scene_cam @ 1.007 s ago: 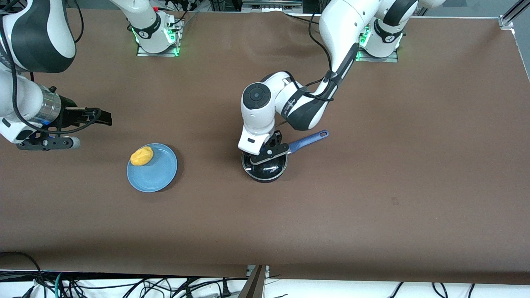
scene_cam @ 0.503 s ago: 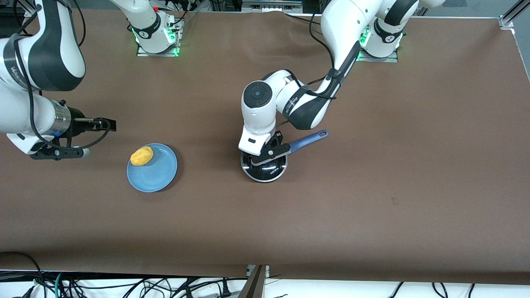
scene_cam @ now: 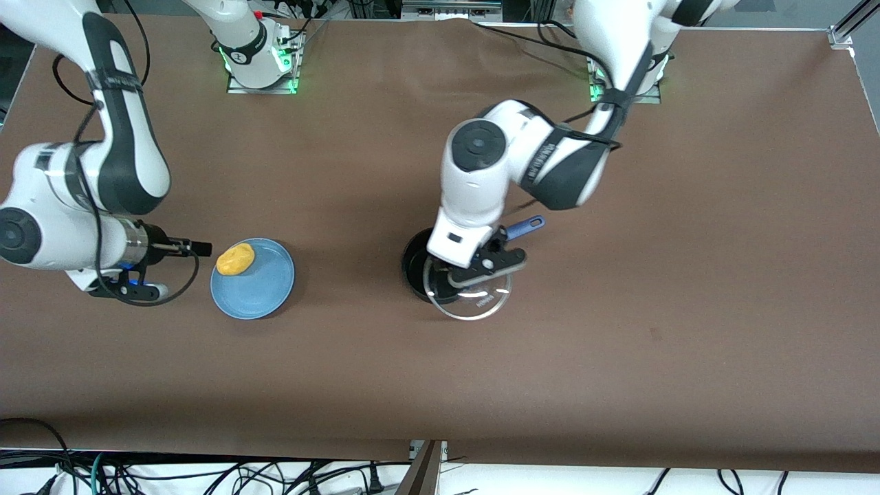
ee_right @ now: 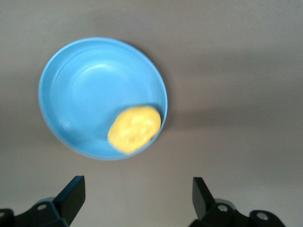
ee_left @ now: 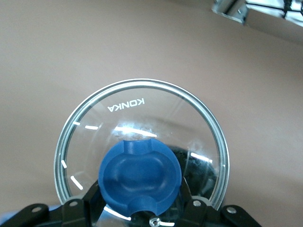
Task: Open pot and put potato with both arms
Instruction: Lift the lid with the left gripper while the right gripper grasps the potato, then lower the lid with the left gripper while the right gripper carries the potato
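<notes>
While one pot (scene_cam: 421, 267) sits mid-table, the left gripper (scene_cam: 481, 268) holds its one lid (scene_cam: 474, 302) lifted above. Left wrist: jaws clamp the knob (ee_left: 139, 176). Right wrist: right gripper (ee_right: 137, 196) spread wide near one potato (ee_right: 134, 128) on one plate (ee_right: 80, 90).

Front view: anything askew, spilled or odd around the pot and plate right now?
Nothing stands out. The left gripper holds the glass lid by its knob, partly off the open pot. The potato sits on the blue plate, the open right gripper beside it.
</notes>
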Robot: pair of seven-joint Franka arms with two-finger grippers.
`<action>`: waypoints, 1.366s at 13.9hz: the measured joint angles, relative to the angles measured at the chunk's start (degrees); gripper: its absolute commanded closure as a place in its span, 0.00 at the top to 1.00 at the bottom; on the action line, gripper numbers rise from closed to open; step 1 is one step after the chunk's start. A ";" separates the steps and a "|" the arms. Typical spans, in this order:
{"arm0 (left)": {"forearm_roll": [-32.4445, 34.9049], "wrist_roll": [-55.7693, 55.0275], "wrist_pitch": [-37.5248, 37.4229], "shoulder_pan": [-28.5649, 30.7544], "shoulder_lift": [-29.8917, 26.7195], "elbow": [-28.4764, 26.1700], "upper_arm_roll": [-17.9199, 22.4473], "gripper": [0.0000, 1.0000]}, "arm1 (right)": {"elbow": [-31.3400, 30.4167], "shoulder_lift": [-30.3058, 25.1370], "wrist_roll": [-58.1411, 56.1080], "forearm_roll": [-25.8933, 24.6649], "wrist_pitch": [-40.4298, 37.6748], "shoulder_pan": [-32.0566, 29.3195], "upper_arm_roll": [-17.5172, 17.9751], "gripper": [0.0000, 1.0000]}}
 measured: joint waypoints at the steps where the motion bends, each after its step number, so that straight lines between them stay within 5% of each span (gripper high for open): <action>1: -0.83 5.43 0.00 2.53 -1.60 -1.98 0.01 0.55 | -2.06 0.60 1.97 0.05 3.63 0.01 0.04 1.00; 6: -2.66 28.16 0.71 14.09 -9.99 -14.63 0.04 0.55 | -6.68 4.68 10.30 0.26 12.50 0.11 0.41 0.99; 11: -3.44 48.41 10.88 23.69 -17.21 -31.82 0.16 0.55 | -9.02 5.98 14.30 0.38 16.14 0.19 0.82 0.99; 15: -4.19 64.06 17.44 29.86 -19.88 -41.65 2.02 0.56 | -9.64 6.49 15.02 1.12 17.41 0.22 0.92 0.76; 19: -13.26 84.05 24.47 31.12 -19.89 -48.42 9.85 0.56 | -9.58 6.73 15.12 1.35 17.48 0.21 0.95 0.42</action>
